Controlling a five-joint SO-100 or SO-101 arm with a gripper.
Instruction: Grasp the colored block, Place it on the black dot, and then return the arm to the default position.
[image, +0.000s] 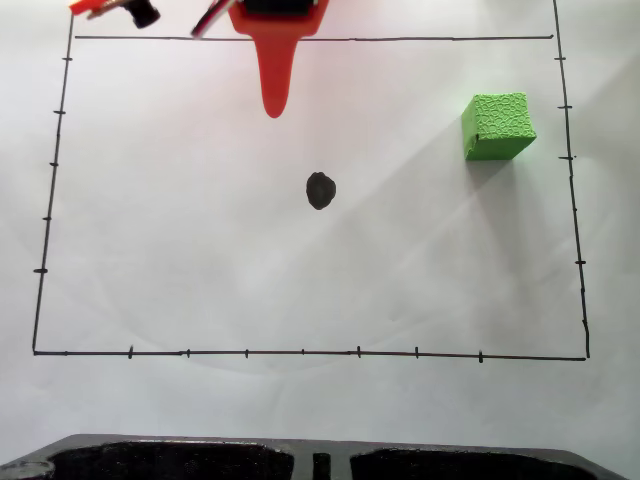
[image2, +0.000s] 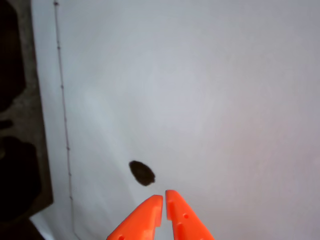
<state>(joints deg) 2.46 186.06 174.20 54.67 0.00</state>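
The green cube (image: 497, 126) rests on the white paper at the right side of the fixed view, just inside the drawn border. Near the paper's middle lies the black dot (image: 320, 190), bare; the wrist view shows that dot (image2: 142, 172) just ahead of the fingertips. My orange gripper (image: 274, 108) hangs at the top centre of the fixed view, pointing down at the paper, well left of the cube. In the wrist view the gripper (image2: 164, 196) has its two orange fingertips almost touching, with nothing between them.
A thin black border with tick marks (image: 300, 353) frames the paper. A dark tray-like edge (image: 320, 462) runs along the bottom of the fixed view, and dark shapes (image2: 15, 165) sit beyond the paper's left edge in the wrist view. Orange and black arm parts (image: 115, 8) show top left.
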